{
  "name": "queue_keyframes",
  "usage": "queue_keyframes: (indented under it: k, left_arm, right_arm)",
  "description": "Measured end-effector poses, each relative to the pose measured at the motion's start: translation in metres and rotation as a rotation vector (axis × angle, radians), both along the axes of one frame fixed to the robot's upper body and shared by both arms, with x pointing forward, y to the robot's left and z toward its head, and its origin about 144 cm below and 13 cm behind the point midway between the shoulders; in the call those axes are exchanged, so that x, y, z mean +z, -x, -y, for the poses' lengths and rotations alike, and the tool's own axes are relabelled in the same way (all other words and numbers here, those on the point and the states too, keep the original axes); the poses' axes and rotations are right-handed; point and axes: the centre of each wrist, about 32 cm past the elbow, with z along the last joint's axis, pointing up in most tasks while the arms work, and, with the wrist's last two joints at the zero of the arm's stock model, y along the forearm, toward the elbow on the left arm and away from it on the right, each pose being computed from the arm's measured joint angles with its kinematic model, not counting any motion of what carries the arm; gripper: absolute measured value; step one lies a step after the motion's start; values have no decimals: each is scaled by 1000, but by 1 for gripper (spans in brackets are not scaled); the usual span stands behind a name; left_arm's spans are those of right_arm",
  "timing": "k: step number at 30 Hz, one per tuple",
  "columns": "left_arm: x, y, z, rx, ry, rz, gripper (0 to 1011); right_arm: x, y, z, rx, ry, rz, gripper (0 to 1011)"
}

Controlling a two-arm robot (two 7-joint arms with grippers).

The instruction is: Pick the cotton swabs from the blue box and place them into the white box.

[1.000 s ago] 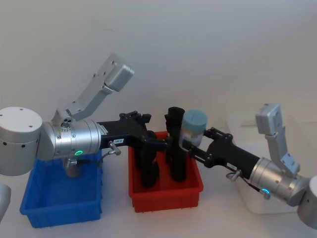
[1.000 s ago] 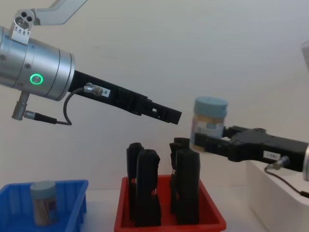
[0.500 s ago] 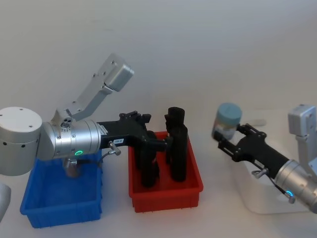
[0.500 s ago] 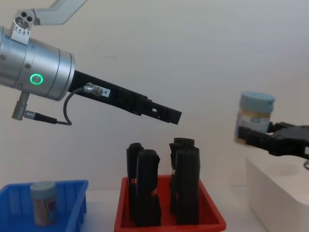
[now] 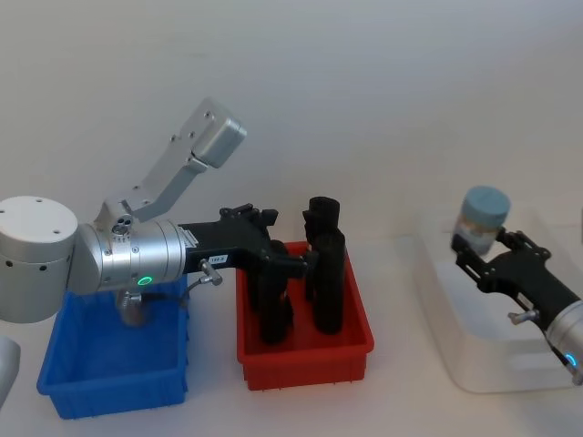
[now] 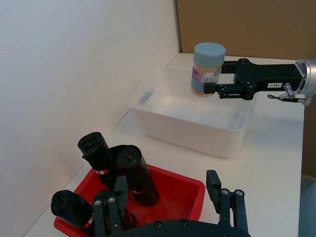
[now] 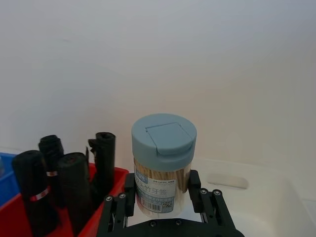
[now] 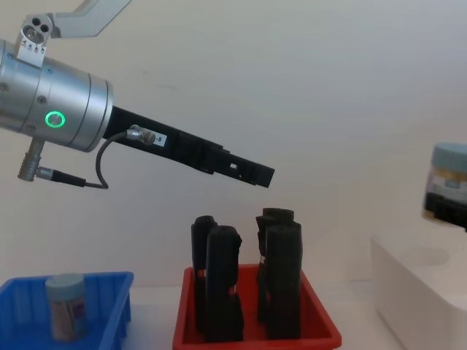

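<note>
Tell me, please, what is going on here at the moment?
The right hand holds a jar of toothpicks upright in the air above the white box, not yet set down. The left hand hovers open over the red tray of black rolls. A second jar stands in the blue box.

The white desk [image 5: 405, 369] carries three containers in a row — blue box [image 5: 109, 384] at its left end, red tray [image 5: 305, 360] mid-desk, white box [image 5: 487, 375] at its right end.

Plain white wall [image 5: 364, 91], white tabletop [image 6: 276, 163], brown panel [image 6: 247, 19] beyond the table's far end, soft even light
</note>
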Motion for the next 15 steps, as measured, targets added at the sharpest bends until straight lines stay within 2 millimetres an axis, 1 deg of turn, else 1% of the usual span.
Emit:
queue_keyframes:
  k: [7,15]
  left_arm:
    - [0,0,0,0,0,0,1004]
    - [0,0,0,0,0,0,1004]
  right_arm:
    - [0,8,9,-125,-4,-58,634]
    - [-1,13,18,-225,0,-144,634]
